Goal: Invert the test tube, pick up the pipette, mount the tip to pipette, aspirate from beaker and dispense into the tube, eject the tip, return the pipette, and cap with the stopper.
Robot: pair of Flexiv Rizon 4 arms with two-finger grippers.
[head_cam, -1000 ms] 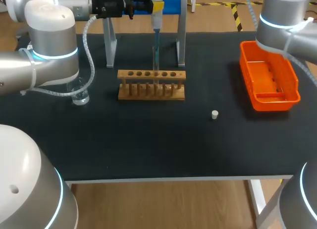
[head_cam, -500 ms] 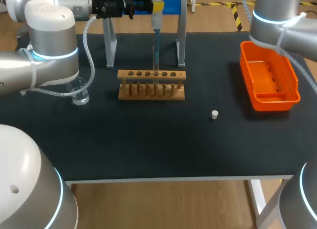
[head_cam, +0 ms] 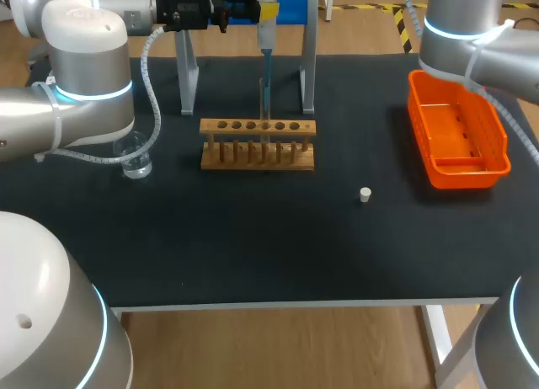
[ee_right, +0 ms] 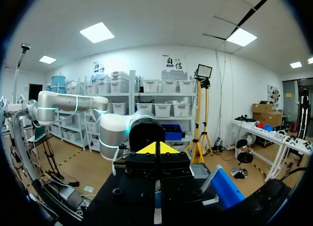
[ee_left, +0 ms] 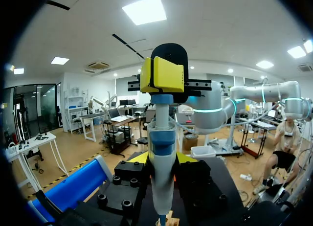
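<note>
One pipette point(head_cam: 266, 35), one beaker point(head_cam: 135, 158), one stopper point(head_cam: 365, 194), one wooden rack point(head_cam: 258, 146), one orange tray point(head_cam: 469, 175).

Black tabletop point(head_cam: 253, 246) above a wood-tone floor point(head_cam: 278, 347) marked with yellow-black tape point(head_cam: 402, 29); white wall point(ee_right: 234, 89); rectangular ceiling light panels point(ee_left: 145, 10).

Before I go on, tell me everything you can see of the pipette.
The pipette stands upright, clamped from both sides in the left gripper. It looks plastic: blue top, white stem, blue band, pale tapering barrel. A thin bluish tip is mounted, pointing down over the wooden rack, at about the fourth hole from the left; whether it goes in I cannot tell.
</note>
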